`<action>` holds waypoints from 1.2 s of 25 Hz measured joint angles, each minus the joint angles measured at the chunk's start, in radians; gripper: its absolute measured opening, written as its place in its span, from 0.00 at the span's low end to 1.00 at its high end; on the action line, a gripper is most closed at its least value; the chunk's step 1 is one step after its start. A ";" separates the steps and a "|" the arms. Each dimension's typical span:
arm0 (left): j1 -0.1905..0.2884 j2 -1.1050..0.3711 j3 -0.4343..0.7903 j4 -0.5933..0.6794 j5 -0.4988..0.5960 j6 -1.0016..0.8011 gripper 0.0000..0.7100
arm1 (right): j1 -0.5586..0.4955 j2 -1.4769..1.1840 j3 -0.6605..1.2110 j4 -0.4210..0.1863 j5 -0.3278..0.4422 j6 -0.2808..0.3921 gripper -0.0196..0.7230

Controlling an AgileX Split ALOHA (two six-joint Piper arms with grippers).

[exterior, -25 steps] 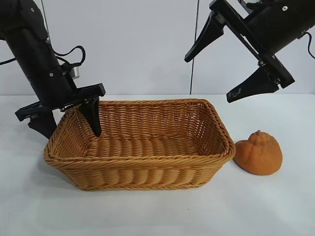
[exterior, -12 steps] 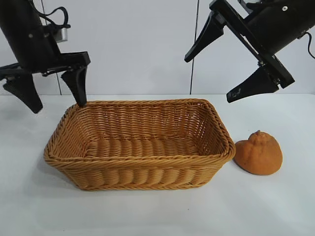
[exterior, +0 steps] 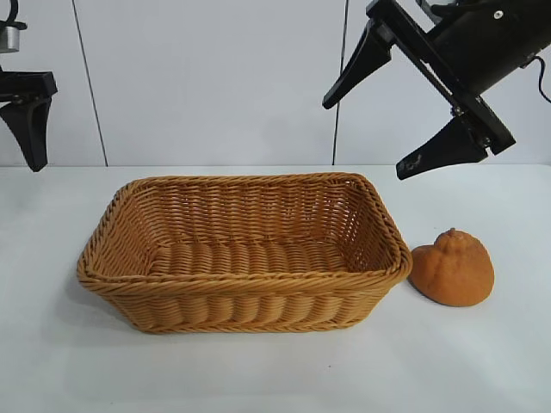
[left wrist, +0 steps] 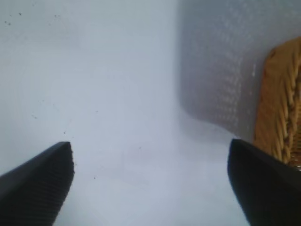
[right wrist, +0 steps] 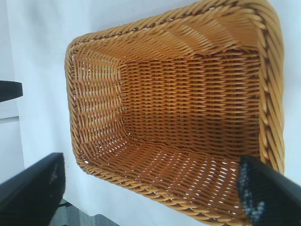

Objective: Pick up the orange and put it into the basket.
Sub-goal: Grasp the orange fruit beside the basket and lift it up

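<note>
The orange (exterior: pixel 452 268), dull and knobby-topped, rests on the white table just off the right end of the wicker basket (exterior: pixel 241 292); it does not show in either wrist view. The basket holds nothing. My right gripper (exterior: pixel 363 140) hangs open high above the basket's right end and the orange, empty; in its wrist view, the right gripper (right wrist: pixel 150 165) looks down into the basket (right wrist: pixel 270 94). My left gripper (left wrist: pixel 150 155) is open and empty over bare table beside the basket's rim (left wrist: pixel 282 103). Only one of its fingers (exterior: pixel 33 129) shows at the exterior view's left edge.
The white table (exterior: pixel 275 379) runs wide in front of the basket and to both sides. A pale panelled wall (exterior: pixel 215 77) stands behind. Nothing else lies on the table.
My left gripper has lifted from the basket's left rim and swung up and out to the left, nearly leaving the exterior view. The right arm, basket and orange have not moved.
</note>
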 joint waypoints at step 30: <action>0.000 -1.253 1.014 0.007 -0.119 0.057 0.89 | 0.000 0.000 0.000 -0.006 0.004 0.000 0.94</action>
